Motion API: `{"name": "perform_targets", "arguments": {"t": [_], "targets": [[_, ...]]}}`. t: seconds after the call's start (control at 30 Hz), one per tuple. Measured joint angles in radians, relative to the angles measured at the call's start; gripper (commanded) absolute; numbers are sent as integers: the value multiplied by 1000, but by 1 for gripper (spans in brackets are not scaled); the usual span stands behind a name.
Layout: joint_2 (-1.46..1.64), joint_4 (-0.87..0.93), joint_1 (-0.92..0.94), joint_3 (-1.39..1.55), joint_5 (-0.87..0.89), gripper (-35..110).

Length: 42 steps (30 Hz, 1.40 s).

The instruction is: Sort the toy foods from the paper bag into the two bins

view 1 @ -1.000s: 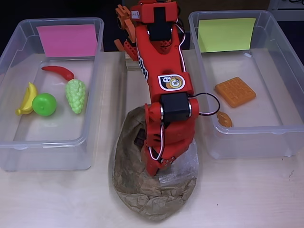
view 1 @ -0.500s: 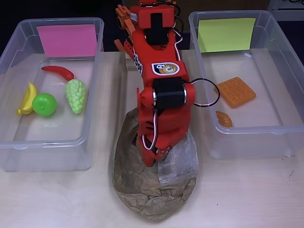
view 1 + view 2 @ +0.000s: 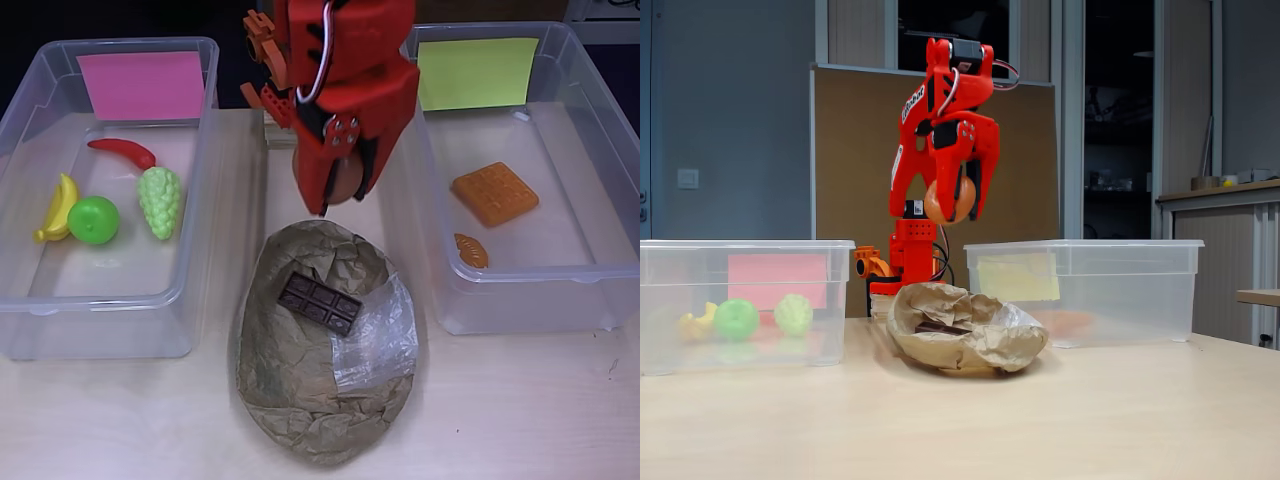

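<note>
My red gripper [image 3: 341, 188] hangs high above the table, shut on a brown donut [image 3: 342, 178], behind the crumpled paper bag [image 3: 318, 405]. In the fixed view the gripper [image 3: 952, 206] holds the donut [image 3: 950, 200] well above the bag [image 3: 985, 342]. A dark chocolate bar [image 3: 319, 303] lies in the bag. The pink-sheet bin [image 3: 92, 300] on the left holds a red chili [image 3: 125, 151], yellow banana [image 3: 58, 208], green apple [image 3: 94, 220] and pale grapes [image 3: 160, 201]. In the bin with the yellow-green sheet [image 3: 540, 272] on the right lie an orange waffle [image 3: 495, 192] and a croissant [image 3: 471, 250].
A patch of clear tape [image 3: 375, 345] shines on the bag's right side. The arm's red base [image 3: 268, 70] stands between the two bins at the back. Bare tabletop [image 3: 520, 410] runs along the front edge.
The arm has risen out of the bag and pulled back toward its base, carrying the donut. The chocolate bar, hidden under the arm before, now shows.
</note>
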Motion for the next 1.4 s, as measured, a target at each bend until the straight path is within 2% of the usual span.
{"name": "perform_targets", "arguments": {"t": [0.13, 0.3, 0.5, 0.67, 0.9, 1.03, 1.27, 1.4], "targets": [[278, 0, -124, 268, 235, 11], [456, -2, -373, 448, 634, 10], [425, -2, -683, 451, 1146, 10], [291, -35, -813, 344, 1424, 10], [106, -219, -862, 311, 1572, 12], [2, -327, -873, 285, 1589, 20], [-179, -390, -857, 170, 1493, 30], [-288, -362, -836, 61, 1396, 38]]}}
